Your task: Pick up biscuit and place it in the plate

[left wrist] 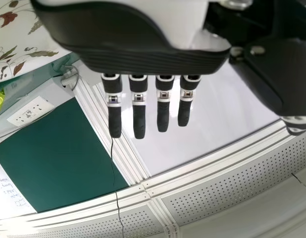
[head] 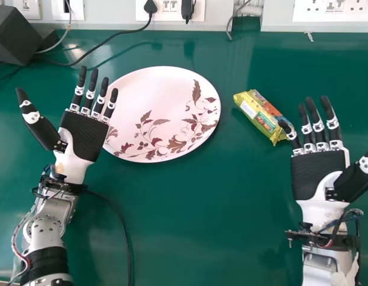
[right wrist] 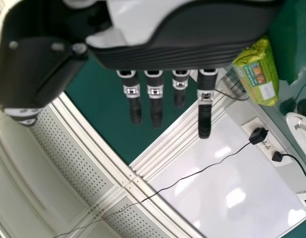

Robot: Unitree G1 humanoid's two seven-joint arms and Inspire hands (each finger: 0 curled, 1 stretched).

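The biscuit point(head: 259, 115) is just left of the fingers on the right hand point(head: 319, 173). That hand is wide open and holds nothing.

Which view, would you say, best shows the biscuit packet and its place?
The head view, which shows the biscuit packet nearly whole and right of the plate. The right wrist view shows its printed side close up; the left wrist view, a yellow-green piece.

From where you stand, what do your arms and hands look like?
My left hand and right hand have ribbed black palms, white bases and black fingers with white bands. The silvery forearms carry black brackets and red, blue and black wires.
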